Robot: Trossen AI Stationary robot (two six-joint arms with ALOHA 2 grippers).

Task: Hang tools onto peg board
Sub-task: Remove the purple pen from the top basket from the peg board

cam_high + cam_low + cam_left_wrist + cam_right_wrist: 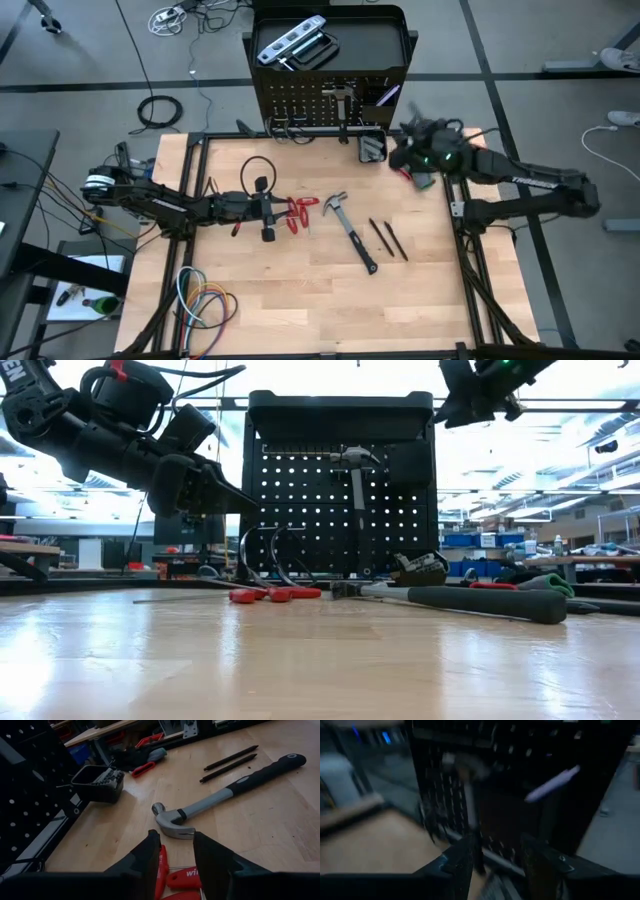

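Wooden tabletop [300,300] fills lower frame. We see left gripper [275,208] mid-frame, fingers parted, empty, over red-handled pliers [300,212]; hammer [350,228] and screwdrivers [388,238] just right. Farther up, right gripper [408,152] spread, empty, before peg board [320,105], second hammer [345,100] hung. Risk: we snag pliers crooked, knock hammer.

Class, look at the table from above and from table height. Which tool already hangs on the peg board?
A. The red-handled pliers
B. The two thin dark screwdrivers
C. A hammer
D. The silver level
C: a hammer hangs head-up on the peg board, while the pliers and screwdrivers lie on the table and the level rests in the stand's top tray.
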